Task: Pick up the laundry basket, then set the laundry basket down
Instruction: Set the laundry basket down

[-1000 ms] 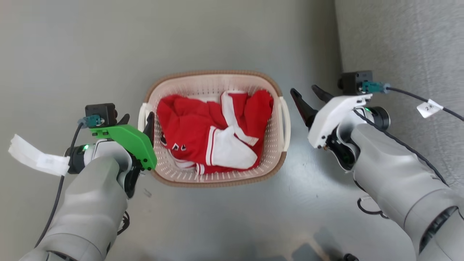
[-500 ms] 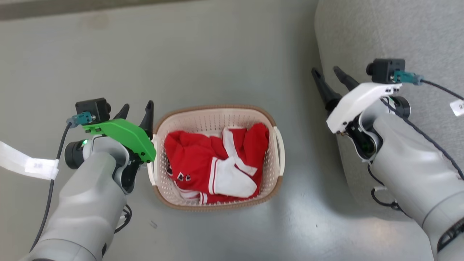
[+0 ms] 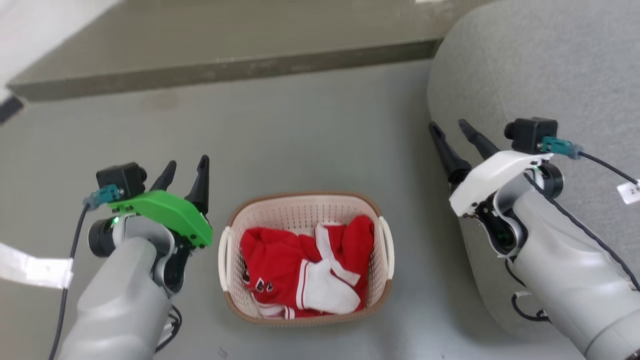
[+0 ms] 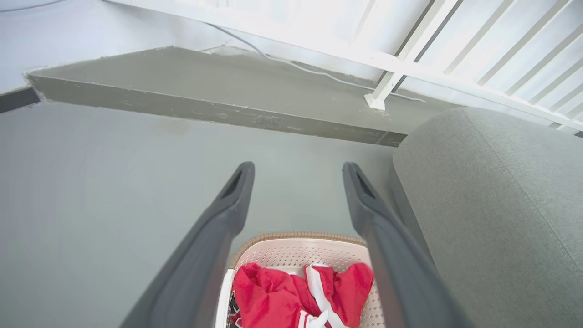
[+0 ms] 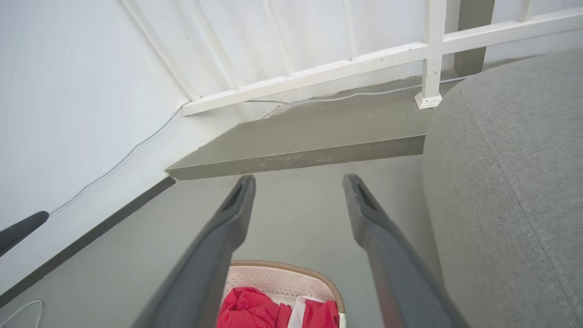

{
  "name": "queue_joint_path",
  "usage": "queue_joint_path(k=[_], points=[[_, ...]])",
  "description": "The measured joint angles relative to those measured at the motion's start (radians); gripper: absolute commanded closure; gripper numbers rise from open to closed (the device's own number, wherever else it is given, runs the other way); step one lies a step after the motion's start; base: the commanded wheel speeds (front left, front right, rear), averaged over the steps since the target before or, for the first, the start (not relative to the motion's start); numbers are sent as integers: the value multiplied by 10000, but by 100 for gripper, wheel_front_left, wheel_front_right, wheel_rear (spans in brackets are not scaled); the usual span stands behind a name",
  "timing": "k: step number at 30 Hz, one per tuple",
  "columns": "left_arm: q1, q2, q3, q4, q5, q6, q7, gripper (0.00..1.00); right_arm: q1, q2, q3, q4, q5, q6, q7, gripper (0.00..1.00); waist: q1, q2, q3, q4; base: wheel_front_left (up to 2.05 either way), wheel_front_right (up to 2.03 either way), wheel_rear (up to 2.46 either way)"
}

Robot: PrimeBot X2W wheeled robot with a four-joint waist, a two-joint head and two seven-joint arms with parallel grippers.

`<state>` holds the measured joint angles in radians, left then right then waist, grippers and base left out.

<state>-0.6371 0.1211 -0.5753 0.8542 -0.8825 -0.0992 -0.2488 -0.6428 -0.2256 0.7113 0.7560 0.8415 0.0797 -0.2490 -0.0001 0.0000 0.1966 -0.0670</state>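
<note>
The laundry basket [image 3: 300, 202], cream-white and perforated with a brown rim, stands on the grey floor low in the head view, holding a red and white garment [image 3: 300, 265]. Its far rim also peeks in at the bottom of the left wrist view [image 4: 296, 246] and the right wrist view [image 5: 282, 273]. My left gripper [image 3: 187, 167] hovers open to the basket's left, above its white handle [image 3: 223, 257], touching nothing. My right gripper [image 3: 450, 129] is open well to the right, over the grey sofa's edge. Both sets of fingers [image 4: 227, 205] [image 5: 237, 209] hold nothing.
A grey upholstered sofa [image 3: 530, 75] fills the right side, close to the basket. A raised concrete step [image 3: 225, 65] runs across the back, with a white railing [image 5: 364, 59] and a thin cable [image 4: 319, 73] behind it. Open floor lies left of the basket.
The camera has risen and tilted, so the basket sits lower and smaller in view. Both grippers have lifted away from the basket's handles and stay open.
</note>
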Motion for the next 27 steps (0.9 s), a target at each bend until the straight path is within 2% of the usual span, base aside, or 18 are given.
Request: queue_joint_path(k=[6,17,21,27], points=[[654,81,738,-1066,589,244,0,0,611,-291,-888,-1037,-685,-322,-12,0,0,0,-651,29,0,0,0],[1902,213,1837,-3104,1778,688,-2,0,1978,-385,-2092,-2734,-1818,-857,-13,0,0,0,-1286,136,0,0,0],[2453,176,2134,-3517,2011,784,-19,0,2435,-378,-2487,-3143,-2052,-1170,-15,0,0,0,-1373,152,0,0,0],[3324,-58,2721,-4405,2368,861,-29,0,3244,-322,-2803,-3766,-2543,-1269,-15,0,0,0,-1599,173,0,0,0]])
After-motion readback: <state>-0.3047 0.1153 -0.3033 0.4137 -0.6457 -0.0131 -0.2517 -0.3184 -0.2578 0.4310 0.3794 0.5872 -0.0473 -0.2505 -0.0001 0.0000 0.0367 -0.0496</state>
